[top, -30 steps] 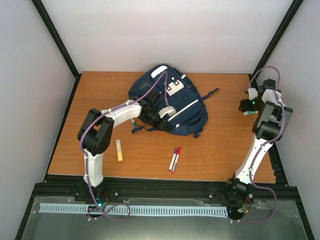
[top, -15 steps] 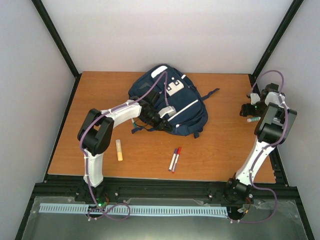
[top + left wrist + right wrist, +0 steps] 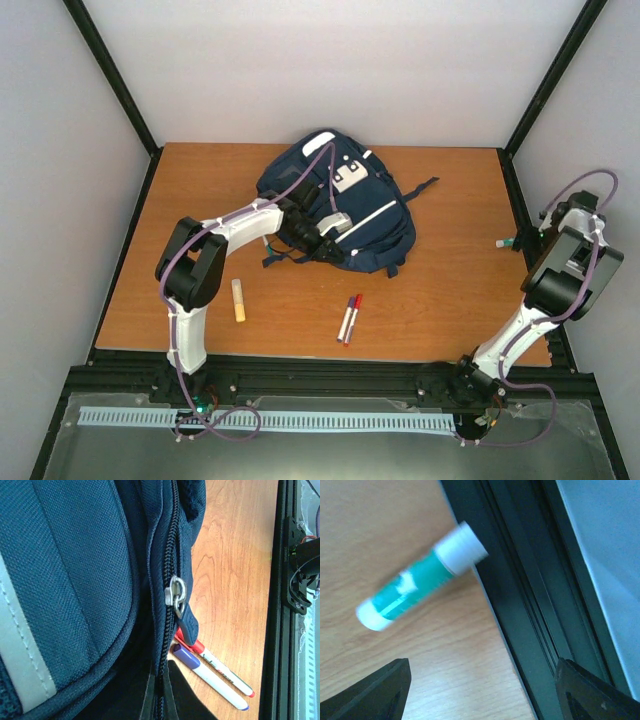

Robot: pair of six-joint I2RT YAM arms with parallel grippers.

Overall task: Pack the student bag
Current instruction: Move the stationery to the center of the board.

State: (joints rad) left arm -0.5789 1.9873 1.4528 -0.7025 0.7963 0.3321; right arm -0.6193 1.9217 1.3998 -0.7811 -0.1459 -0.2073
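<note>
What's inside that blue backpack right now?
Nothing inside shows. The student bag presents only its navy outer fabric and a zipper; whatever it holds is covered.

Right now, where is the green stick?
The green stick lies at the table's far right edge, beside the black rail, ahead of the open right gripper in its wrist view.

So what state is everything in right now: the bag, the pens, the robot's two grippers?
student bag: lying flat, visible zip looks closed
left gripper: shut, at the bag's zip
right gripper: open, empty
teal stick: capped, lying by the table's right edge
two markers: capped, lying side by side
yellow stick: lying flat, untouched
</note>
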